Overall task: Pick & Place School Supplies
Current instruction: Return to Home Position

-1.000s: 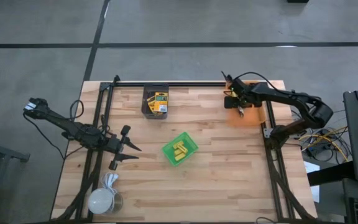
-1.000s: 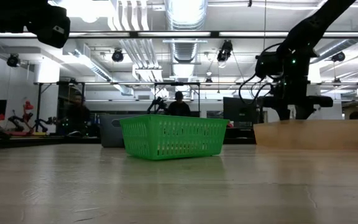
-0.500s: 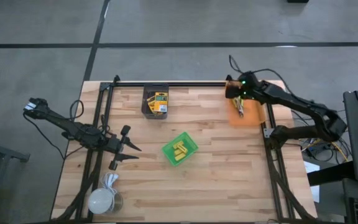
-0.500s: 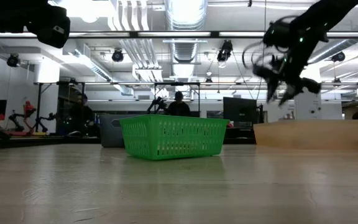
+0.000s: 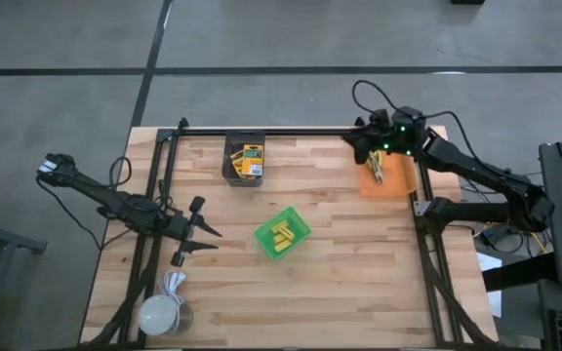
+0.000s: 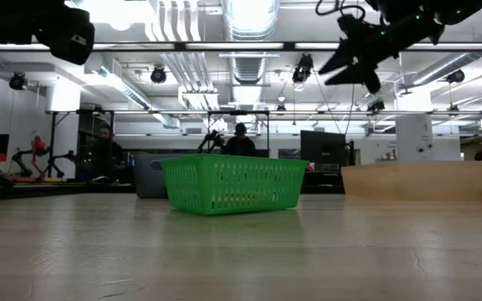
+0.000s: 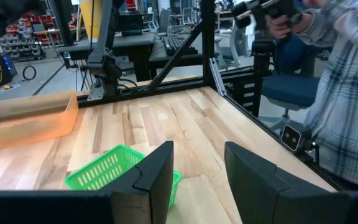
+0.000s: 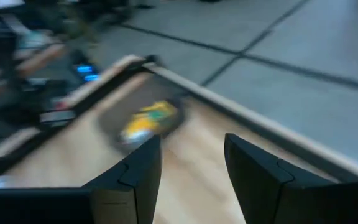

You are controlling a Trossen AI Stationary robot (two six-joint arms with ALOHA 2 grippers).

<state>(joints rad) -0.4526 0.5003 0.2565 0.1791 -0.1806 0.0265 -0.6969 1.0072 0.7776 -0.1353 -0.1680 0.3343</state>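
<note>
Hanging high over the far right corner of the worktop (image 5: 340,283), the right end effector (image 5: 362,148) has its fingers apart with nothing between them, and it sits just beside the orange bin (image 5: 400,181). The likeliest trouble is in the swing home: the arm's forearm and its loose cable loop cross above that bin, so a low or hurried sweep could catch the rim and drag or tip it. The frame rail along the far edge is also close enough to be clipped. A person in a plaid sleeve (image 7: 347,93) stands just off the worktop's edge in the left wrist view, which looks like a second hazard if the arm swings wide. The left end effector (image 7: 199,152) waits over the left side, fingers likewise apart and empty. No supplies lie loose on the wood. The orange bin holds the yellow-handled pliers (image 5: 376,171), the grey bin (image 5: 228,162) the yellow-and-green crayon boxes (image 5: 251,160), and the green bin (image 5: 261,233) in the middle the small yellow blocks (image 5: 281,236).
</note>
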